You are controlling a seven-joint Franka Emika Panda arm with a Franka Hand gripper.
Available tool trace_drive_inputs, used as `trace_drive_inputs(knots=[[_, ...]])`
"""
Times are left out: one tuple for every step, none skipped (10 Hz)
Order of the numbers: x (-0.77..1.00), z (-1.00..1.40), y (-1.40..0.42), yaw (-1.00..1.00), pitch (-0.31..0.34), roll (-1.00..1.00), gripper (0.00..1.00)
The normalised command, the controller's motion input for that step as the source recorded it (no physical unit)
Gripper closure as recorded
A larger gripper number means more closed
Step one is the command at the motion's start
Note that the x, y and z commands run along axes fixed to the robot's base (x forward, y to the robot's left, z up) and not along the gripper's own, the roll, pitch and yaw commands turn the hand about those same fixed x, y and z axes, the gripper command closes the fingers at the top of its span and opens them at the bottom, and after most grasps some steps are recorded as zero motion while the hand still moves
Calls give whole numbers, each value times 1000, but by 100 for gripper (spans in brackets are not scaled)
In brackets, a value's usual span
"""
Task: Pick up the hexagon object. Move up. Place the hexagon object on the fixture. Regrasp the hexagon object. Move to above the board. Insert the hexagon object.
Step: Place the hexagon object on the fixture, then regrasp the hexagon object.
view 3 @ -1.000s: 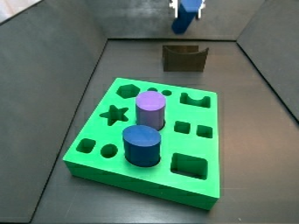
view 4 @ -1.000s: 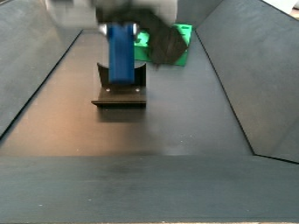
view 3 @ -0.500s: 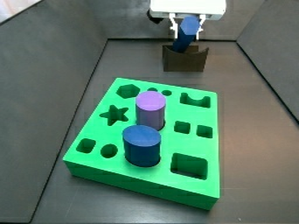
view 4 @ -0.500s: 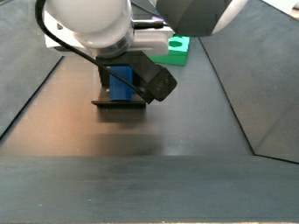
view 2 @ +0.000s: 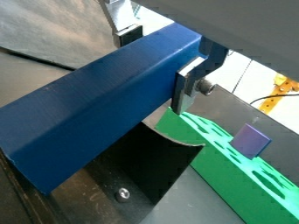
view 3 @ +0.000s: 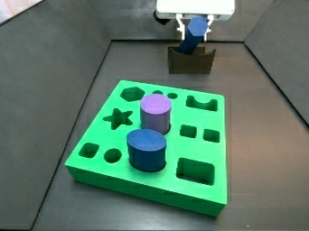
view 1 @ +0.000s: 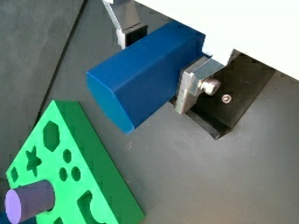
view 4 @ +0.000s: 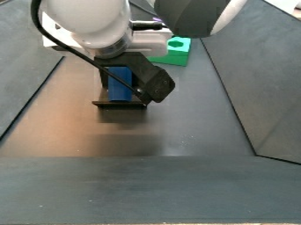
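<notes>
Gripper (view 3: 191, 34) sits at approx 12 o'clock of the side view, right over the fixture (view 3: 191, 61), well apart from the board (view 3: 157, 149). Jaws clamped on the hexagon object (view 1: 142, 70); silver finger (view 1: 197, 77) pressed to its flank in both wrist views. The prism hangs tilted, lower end at or in the fixture's notch; can't tell if it's actually seated. Judgement: pick-up and lift done, placing on fixture under way, not released. Left: let go, regrasp, carry over board, insert. On the board a purple cylinder (view 3: 154, 114) and a dark-blue cylinder (view 3: 146, 150) stand upright; hexagon hole (view 3: 130, 91) at approx 10 o'clock of the slab looks free.
</notes>
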Motion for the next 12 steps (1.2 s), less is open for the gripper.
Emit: trace_drive_inputs(knots=[[92, -861, 207, -67, -51, -103, 100], [0, -167, -500, 0, 0, 0, 100], [0, 0, 0, 0, 0, 0, 0], [0, 1000, 0, -16, 7, 10, 0], [-2, 1000, 1, -12, 6, 17, 0], [-10, 1000, 1, -3, 8, 30, 0], [-21, 1000, 2, 3, 15, 36, 0], [-34, 1000, 6, 6, 20, 36, 0], [-37, 824, 7, 6, 27, 37, 0], [-34, 695, 9, 5, 33, 37, 0], [-29, 437, 12, 0, 48, 34, 0], [-26, 240, 12, -3, 56, 35, 0]])
